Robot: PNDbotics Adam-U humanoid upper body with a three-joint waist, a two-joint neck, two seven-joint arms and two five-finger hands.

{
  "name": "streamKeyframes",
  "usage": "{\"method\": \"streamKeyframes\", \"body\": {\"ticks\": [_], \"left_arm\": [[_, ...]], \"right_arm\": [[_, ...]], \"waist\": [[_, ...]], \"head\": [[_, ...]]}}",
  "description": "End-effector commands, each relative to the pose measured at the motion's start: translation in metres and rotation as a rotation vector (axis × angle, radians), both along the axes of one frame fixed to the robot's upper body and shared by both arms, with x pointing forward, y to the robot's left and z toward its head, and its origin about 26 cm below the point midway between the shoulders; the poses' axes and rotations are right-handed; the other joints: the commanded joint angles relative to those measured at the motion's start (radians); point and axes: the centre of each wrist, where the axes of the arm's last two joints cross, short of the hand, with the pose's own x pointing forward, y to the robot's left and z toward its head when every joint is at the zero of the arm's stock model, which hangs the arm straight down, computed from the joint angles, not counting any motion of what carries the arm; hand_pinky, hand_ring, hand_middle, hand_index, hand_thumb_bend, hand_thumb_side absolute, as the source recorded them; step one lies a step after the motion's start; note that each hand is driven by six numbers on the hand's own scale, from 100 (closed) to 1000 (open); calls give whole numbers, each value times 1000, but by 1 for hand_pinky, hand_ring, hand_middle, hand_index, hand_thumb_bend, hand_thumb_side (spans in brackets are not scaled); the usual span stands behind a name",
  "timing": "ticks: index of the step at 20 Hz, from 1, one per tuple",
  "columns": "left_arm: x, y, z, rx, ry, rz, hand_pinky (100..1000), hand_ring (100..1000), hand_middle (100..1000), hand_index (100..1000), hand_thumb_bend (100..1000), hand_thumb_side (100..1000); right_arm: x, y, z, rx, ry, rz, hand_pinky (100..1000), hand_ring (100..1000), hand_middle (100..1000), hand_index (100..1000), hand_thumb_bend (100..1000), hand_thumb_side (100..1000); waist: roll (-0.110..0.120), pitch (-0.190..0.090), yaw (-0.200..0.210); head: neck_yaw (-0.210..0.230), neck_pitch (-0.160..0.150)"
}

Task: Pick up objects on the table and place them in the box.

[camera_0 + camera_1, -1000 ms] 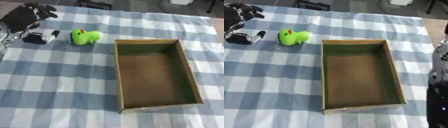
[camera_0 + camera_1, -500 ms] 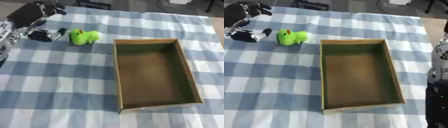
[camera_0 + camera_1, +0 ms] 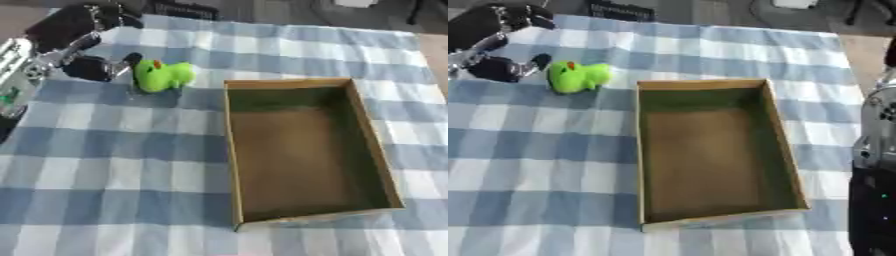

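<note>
A bright green toy (image 3: pixel 163 76) with a small orange mark lies on the checked cloth at the upper left. My left hand (image 3: pixel 72 27), black with silver joints, comes in from the upper left corner. It is open, and its thumb (image 3: pixel 107 67) reaches to the toy's left side, touching or almost touching it. Right of the toy stands an open brown cardboard box (image 3: pixel 289 83) with nothing showing inside. Of my right side only the arm (image 3: pixel 877 150) shows, at the right edge of the right eye view.
A blue and white checked cloth (image 3: pixel 105 175) covers the table. A dark flat thing (image 3: pixel 185 9) lies past the table's far edge. The table's right edge runs well to the right of the box's far corner.
My left hand has moved right toward the green toy, and its thumb now sits next to it. The toy and the box have stayed in place.
</note>
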Motion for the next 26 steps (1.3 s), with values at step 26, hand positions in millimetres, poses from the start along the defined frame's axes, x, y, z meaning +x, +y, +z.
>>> {"method": "streamKeyframes", "body": {"ticks": [26], "left_arm": [[-5, 19, 30, 77, 76, 1, 710, 721, 825, 902, 561, 704]], "right_arm": [[-6, 18, 20, 35, -37, 84, 550, 475, 481, 697, 100, 662]], "waist": [[-12, 44, -44]], "head": [[84, 24]]}}
